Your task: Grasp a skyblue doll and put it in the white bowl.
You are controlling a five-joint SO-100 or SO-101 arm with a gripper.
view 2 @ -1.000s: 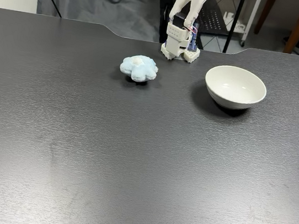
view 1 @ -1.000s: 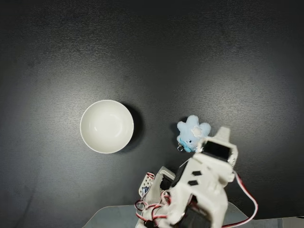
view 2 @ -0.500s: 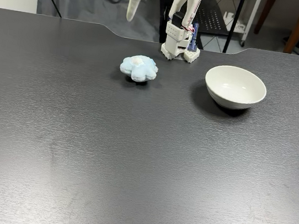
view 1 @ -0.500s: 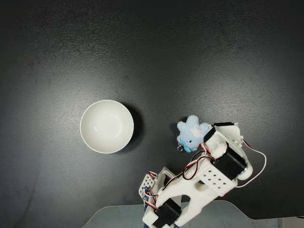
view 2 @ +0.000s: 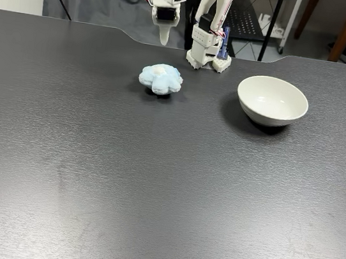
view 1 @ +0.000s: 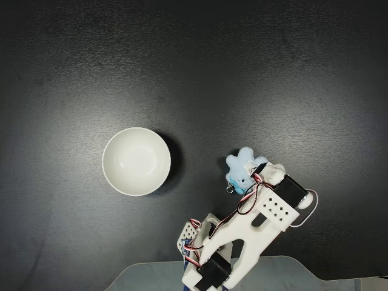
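Skyblue doll (view 2: 160, 79) is lying near the counter's (view 2: 152, 184) far edge; the hand (view 2: 163, 36), spread unclear, is hovering above, needing descent.

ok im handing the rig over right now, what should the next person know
End effector: in the air above the blue doll, holding nothing; whether it is open or shut cannot be told.
Blue doll: on the table, beside the arm's base.
White bowl: empty, apart from the doll, on the other side of the base.
Done: approach only.
Left: descend, grasp the doll, carry it over and drop it in the bowl.
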